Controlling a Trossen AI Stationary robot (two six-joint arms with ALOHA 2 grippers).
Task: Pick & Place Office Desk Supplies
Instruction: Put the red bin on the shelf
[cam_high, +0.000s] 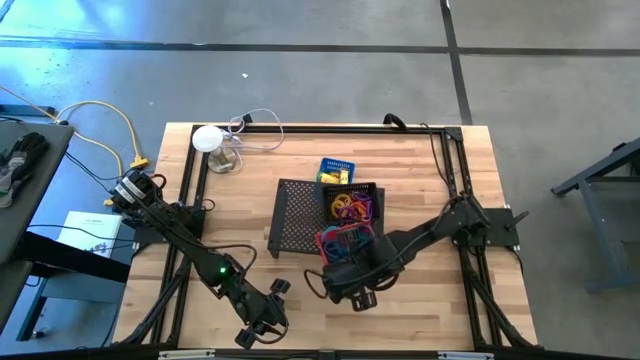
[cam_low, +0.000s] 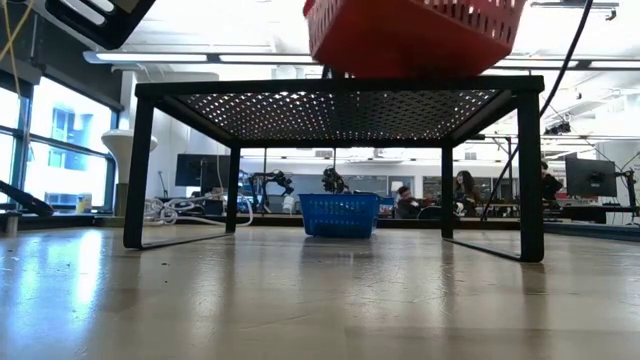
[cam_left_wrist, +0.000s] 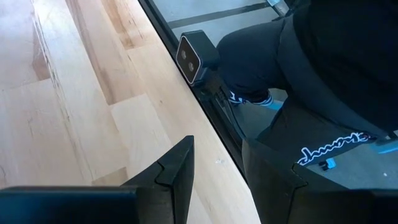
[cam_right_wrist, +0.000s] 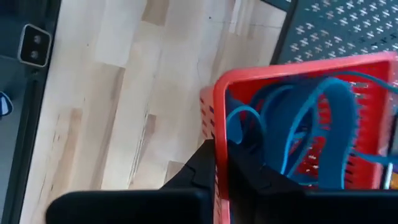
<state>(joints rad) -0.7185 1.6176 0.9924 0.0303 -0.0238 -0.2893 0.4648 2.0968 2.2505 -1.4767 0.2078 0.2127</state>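
High view: the black mesh stand (cam_high: 300, 215) occupies the middle of the wooden table (cam_high: 420, 320). On its top lies a cluster of purple, orange and yellow rubber-band loops (cam_high: 352, 207); just beyond it, on the far side, sits a blue basket (cam_high: 336, 170) with small yellow items inside. A red basket (cam_high: 345, 243) holding blue rubber-band loops (cam_high: 343, 240) lies at the stand's near right corner, gripped by the right gripper (cam_high: 350, 270). A white round-topped clear object (cam_high: 212, 145) with a cable stands near the table's far left corner.

Right wrist view: the right gripper's two dark fingers (cam_right_wrist: 202, 165) pinch the red basket's rim, one inside and one outside the wall, narrowly set; the blue loops fill the basket.

Low view: the red basket appears above the stand's perforated top, its underside tilted; the blue basket shows beneath the stand, on the table behind it.

Left wrist view: the left gripper (cam_left_wrist: 217, 168) waits near the table's near edge, left of centre, fingers parted and holding nothing; a person in dark clothing stands just beyond the edge.
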